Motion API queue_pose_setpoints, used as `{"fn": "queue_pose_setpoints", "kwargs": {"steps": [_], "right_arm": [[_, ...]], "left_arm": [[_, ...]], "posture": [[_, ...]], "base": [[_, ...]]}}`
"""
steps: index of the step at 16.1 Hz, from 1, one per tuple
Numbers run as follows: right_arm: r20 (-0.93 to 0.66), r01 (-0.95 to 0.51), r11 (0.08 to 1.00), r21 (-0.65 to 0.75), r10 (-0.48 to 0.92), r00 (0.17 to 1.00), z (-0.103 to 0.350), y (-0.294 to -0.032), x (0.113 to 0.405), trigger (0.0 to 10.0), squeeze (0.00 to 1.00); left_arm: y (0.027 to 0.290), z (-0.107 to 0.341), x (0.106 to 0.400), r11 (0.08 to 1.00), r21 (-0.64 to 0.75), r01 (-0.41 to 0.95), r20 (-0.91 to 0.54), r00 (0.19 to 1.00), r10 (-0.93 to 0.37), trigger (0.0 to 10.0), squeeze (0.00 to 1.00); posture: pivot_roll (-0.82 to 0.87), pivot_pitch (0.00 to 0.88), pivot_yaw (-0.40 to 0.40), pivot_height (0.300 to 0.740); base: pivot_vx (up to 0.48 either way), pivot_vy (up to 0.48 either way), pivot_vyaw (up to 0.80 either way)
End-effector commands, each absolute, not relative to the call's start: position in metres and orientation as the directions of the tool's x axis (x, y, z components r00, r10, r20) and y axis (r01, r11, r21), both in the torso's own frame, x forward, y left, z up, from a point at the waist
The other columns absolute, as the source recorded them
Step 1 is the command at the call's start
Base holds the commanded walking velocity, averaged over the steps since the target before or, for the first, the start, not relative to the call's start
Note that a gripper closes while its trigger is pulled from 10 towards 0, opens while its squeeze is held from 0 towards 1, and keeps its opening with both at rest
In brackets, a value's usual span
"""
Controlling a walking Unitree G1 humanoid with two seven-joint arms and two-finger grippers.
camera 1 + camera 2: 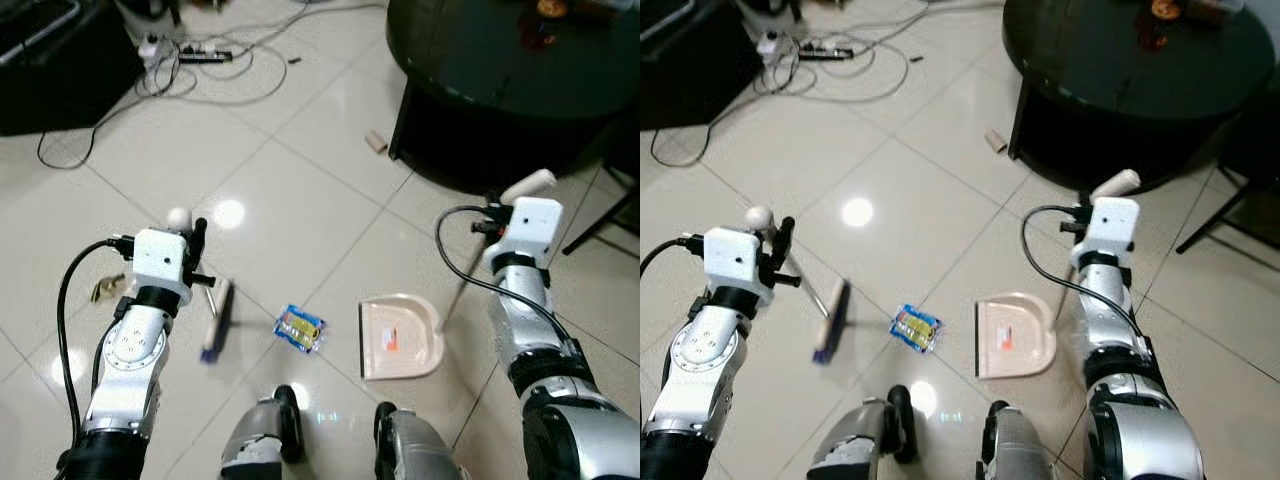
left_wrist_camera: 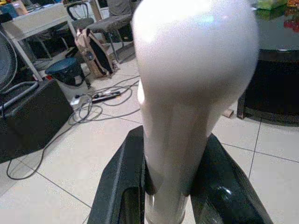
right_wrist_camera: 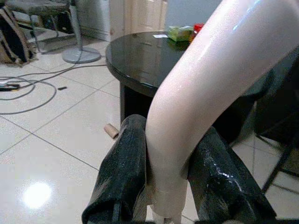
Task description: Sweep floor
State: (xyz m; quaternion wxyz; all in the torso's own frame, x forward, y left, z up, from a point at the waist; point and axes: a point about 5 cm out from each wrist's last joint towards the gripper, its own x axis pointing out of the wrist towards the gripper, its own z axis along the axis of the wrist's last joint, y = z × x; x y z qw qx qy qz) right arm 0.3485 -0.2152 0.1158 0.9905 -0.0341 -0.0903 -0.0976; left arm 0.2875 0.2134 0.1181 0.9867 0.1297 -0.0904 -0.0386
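My left gripper [image 1: 196, 240] is shut on the white handle [image 2: 187, 93] of a small broom, whose blue-bristled head [image 1: 216, 322] rests on the tiles in front of my left foot. A blue and yellow wrapper [image 1: 300, 329] lies on the floor between the broom head and a cream dustpan [image 1: 398, 338]. My right gripper [image 1: 1080, 222] is shut on the dustpan's long handle [image 3: 205, 84], and the pan sits flat on the tiles with its mouth toward the wrapper. A small cardboard tube [image 1: 376, 142] lies farther off by the table leg.
A round black table [image 1: 520, 70] stands at the far right, with a chair leg [image 1: 600, 222] beside it. Loose cables and a power strip [image 1: 200, 57] sprawl across the far left floor next to a black case [image 1: 50, 70]. A small golden object [image 1: 107, 287] lies near my left arm.
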Motion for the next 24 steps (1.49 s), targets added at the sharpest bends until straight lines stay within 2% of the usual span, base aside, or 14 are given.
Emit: {"fn": "queue_pose_setpoints", "kwargs": {"steps": [1,6,10,24], "right_arm": [[0.166,0.198,0.979,-0.055,-0.186,0.968,0.109,-0.213,0.346,10.0,0.00],[0.218,0.199,0.980,0.009,-0.196,0.956,0.116,-0.200,0.351,10.0,0.00],[0.246,0.216,0.976,0.027,-0.216,0.945,0.123,-0.203,0.354,10.0,0.00],[0.168,0.179,0.981,0.072,-0.189,0.968,0.115,-0.198,0.357,10.0,0.00]], "left_arm": [[0.219,0.111,0.281,0.962,0.268,0.053,0.134,0.987,-0.091,10.0,0.00],[0.217,0.113,0.272,0.961,0.266,0.077,0.128,0.985,-0.114,10.0,0.00],[0.219,0.120,0.274,0.960,0.269,0.078,0.136,0.984,-0.118,10.0,0.00],[0.225,0.129,0.286,0.964,0.262,0.044,0.158,0.984,-0.088,10.0,0.00]], "posture": [[0.10,0.394,0.036,0.740],[0.13,0.401,0.046,0.740],[0.15,0.393,0.044,0.740],[0.18,0.365,0.017,0.740]], "base": [[0.000,0.000,0.00],[0.000,0.000,0.00],[0.000,0.000,0.00],[0.000,0.000,0.00]]}}
